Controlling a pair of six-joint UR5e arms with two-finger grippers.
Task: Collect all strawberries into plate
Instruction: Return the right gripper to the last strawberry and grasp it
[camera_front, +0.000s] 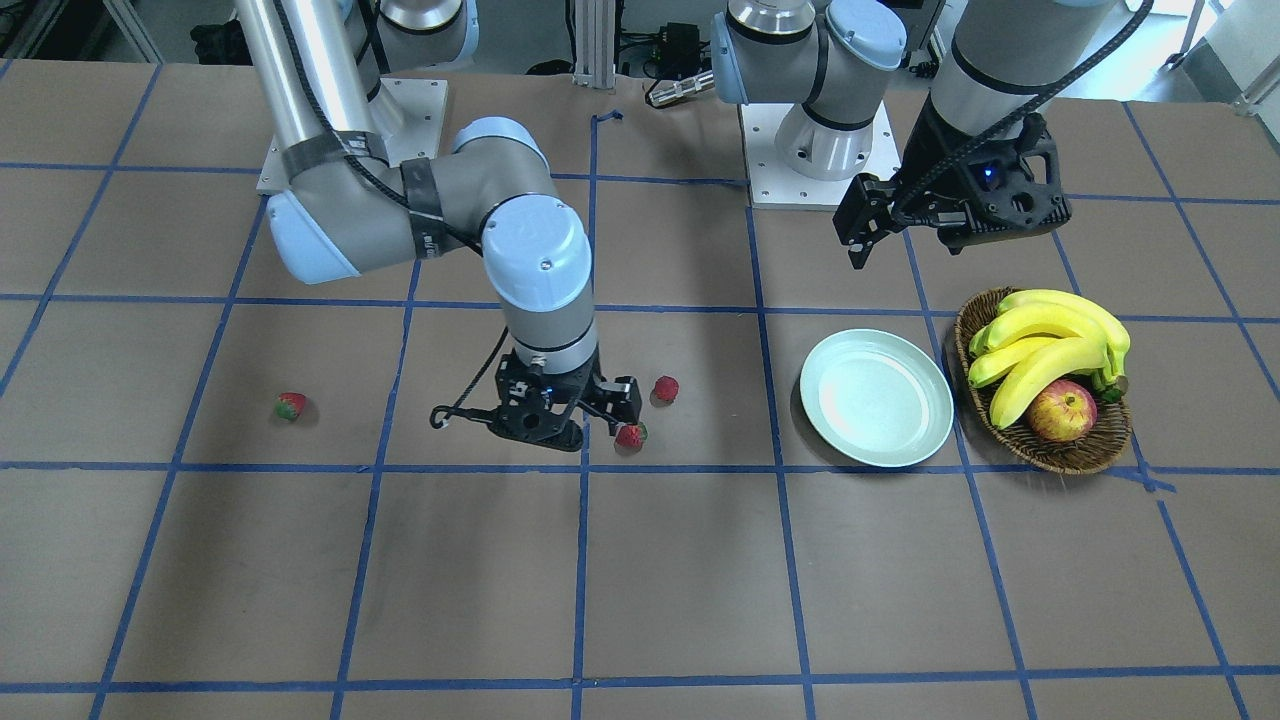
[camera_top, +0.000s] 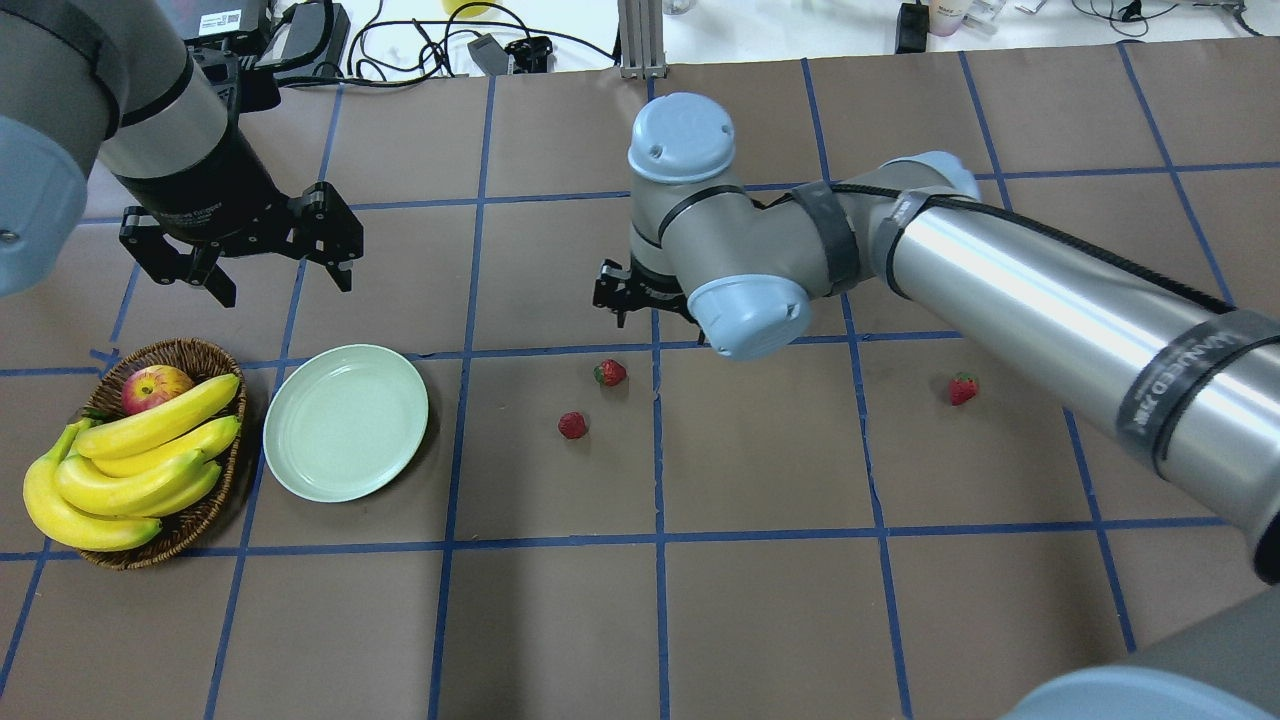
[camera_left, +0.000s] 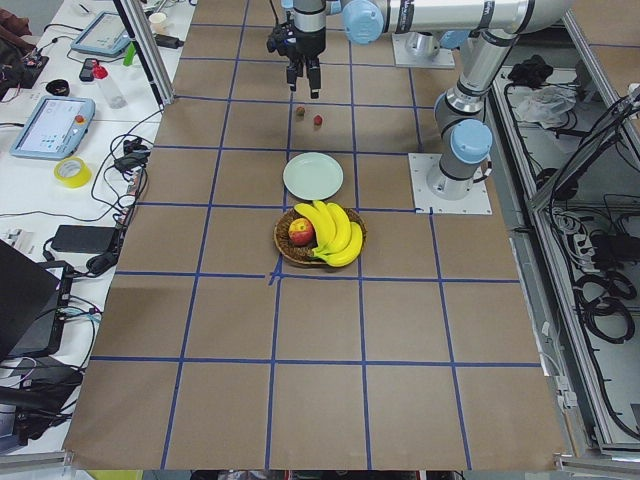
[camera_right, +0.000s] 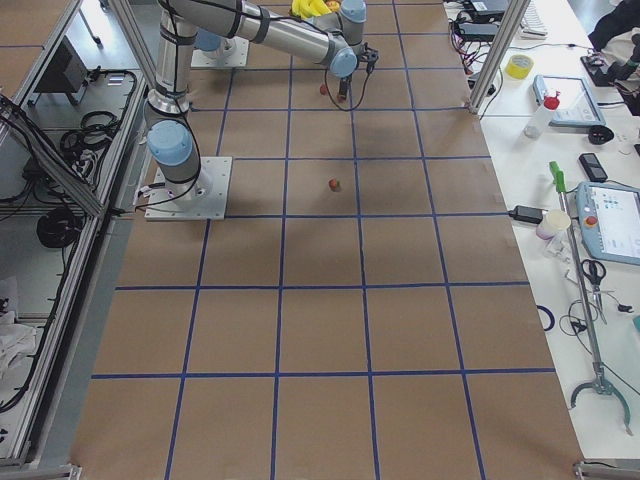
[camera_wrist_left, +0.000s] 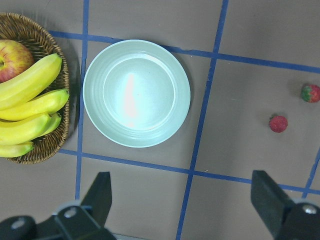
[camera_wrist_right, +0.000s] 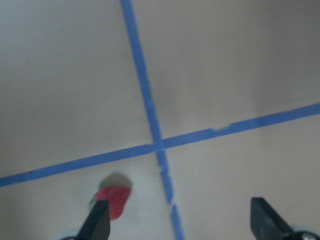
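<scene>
The right arm reaches far out over the counter (camera_top: 760, 620). Its forearm is almost level and its wrist is bent, so the right end effector (camera_wrist_right: 179, 205) points straight down. Its two fingers stand wide apart and grip nothing. In the wrist camera I see one strawberry (camera_wrist_right: 119, 197) on the counter just beside one finger (camera_wrist_right: 97, 222), not between the fingers. A crossing of blue tape lines (camera_wrist_right: 157, 145) lies under the gap. A second strawberry (camera_top: 572, 425) lies near the first, on the side toward the plate (camera_top: 300, 470). The third strawberry (camera_top: 962, 388) lies well apart, on the robot's right side. All three are on the counter, outside the plate.

The left arm holds the left end effector (camera_wrist_left: 181, 180) high above the counter, pointing down, just past the plate. Its fingers are also spread wide, with nothing in them. The plate sits just beside the basket (camera_top: 190, 348), which holds bananas (camera_top: 150, 450) and an apple (camera_top: 155, 385).
</scene>
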